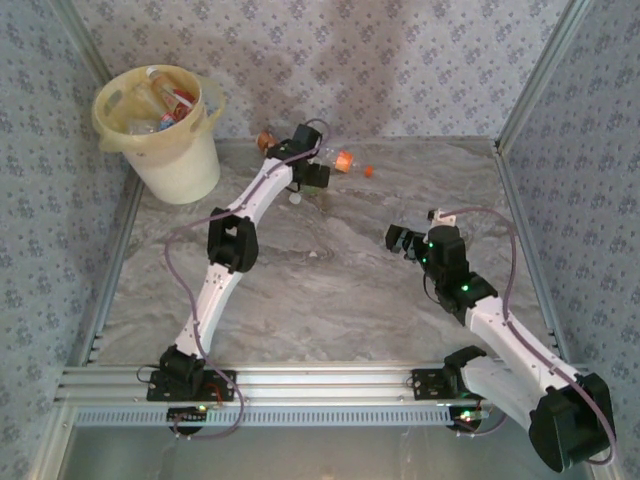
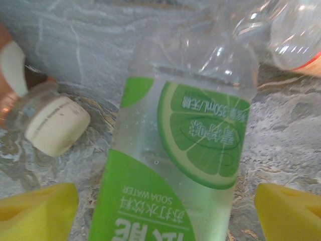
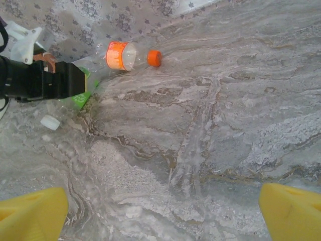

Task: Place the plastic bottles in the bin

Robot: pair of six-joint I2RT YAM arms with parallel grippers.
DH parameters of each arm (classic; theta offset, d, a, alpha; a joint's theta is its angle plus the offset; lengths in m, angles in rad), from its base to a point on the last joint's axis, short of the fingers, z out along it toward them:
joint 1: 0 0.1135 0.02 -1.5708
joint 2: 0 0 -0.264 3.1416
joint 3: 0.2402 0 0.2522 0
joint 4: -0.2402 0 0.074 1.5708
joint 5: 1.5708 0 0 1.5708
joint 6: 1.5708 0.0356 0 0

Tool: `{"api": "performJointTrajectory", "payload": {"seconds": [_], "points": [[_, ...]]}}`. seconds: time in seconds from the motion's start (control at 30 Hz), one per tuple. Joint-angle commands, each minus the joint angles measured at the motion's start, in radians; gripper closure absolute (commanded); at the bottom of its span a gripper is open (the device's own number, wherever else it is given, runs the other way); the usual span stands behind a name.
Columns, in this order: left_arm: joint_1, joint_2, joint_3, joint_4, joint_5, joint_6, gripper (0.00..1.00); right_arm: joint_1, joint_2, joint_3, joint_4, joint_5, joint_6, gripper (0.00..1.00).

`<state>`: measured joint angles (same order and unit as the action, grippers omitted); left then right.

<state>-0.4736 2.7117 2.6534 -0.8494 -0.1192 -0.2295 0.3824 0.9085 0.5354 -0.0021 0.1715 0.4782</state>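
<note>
A clear bottle with a green lime label point(image 2: 175, 150) lies on the table between the yellow fingers point(image 2: 35, 213) of my left gripper point(image 2: 165, 206). The jaws are open, with a gap on each side of the bottle. My left gripper point(image 1: 312, 180) is far out at the back of the table. A white-capped bottle point(image 2: 55, 125) lies just left of it. A clear orange-labelled bottle point(image 1: 343, 160) with an orange cap point(image 1: 368, 171) lies to its right. The cream bin point(image 1: 185, 165) at the back left holds several bottles. My right gripper point(image 1: 400, 240) hangs open over bare table.
A brownish bottle point(image 1: 267, 140) lies against the back wall left of my left gripper. A small white cap point(image 3: 50, 122) sits on the neck of the green-labelled bottle. Patterned walls close in the back and both sides. A metal rail point(image 1: 320, 385) runs along the near edge.
</note>
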Motion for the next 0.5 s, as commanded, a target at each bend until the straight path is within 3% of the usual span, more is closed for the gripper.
{"api": "performJointTrajectory", "payload": {"seconds": [0.0,0.3,0.47], "points": [[-0.003,0.017,0.033,0.014,-0.001,0.027,0.11,-0.008,0.012,0.007,0.008,0.021,-0.011,0.00],[-0.005,0.030,0.038,0.029,-0.042,0.018,0.33,-0.008,0.020,0.011,0.008,0.013,0.000,0.00],[-0.015,-0.011,0.033,0.006,-0.084,0.027,0.39,-0.008,0.009,0.020,-0.005,0.016,0.000,0.00]]}}
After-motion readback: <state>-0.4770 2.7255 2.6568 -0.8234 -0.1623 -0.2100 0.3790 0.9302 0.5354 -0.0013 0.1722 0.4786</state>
